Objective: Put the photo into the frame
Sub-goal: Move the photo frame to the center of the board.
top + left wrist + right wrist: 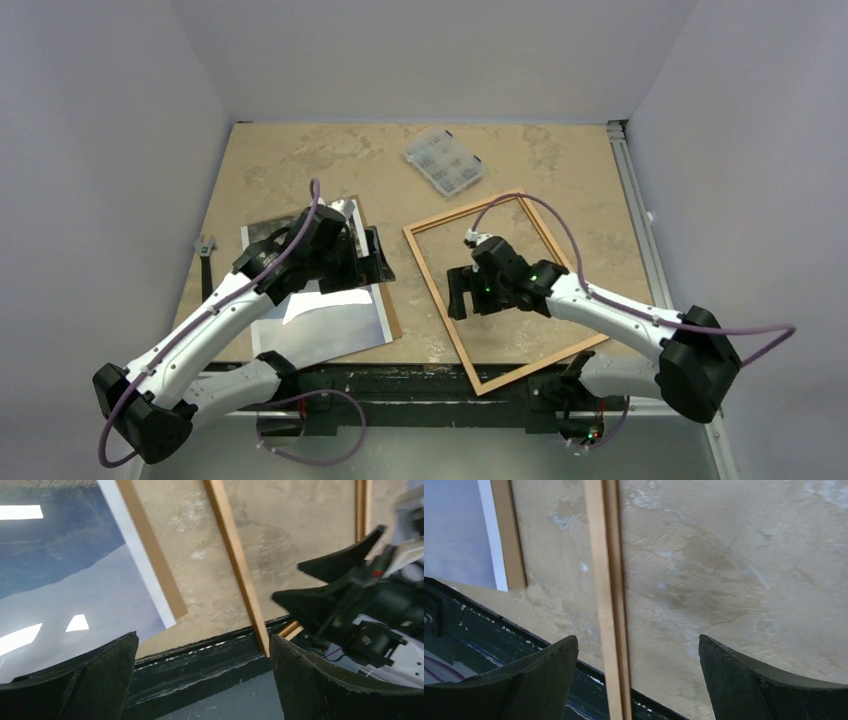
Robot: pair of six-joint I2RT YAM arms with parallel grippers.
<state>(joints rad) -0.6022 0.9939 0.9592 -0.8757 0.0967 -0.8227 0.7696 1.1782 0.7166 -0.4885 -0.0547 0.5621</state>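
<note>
The photo (320,325) lies face up at the left on a brown backing board (391,318); its dark blue band and pale lower part fill the left of the left wrist view (60,580). The frame (455,215) lies flat to its right, its near corner over the black table edge. My left gripper (375,255) (203,637) hangs open by the photo's right edge, holding nothing. My right gripper (460,292) (638,637) stands open above the frame's left rail (606,580), which runs between the fingers without touching them.
A clear plastic compartment box (445,160) sits at the back centre. A small dark tool (205,250) lies at the left table edge. A black strip (400,378) borders the near edge and a metal rail (635,220) the right side.
</note>
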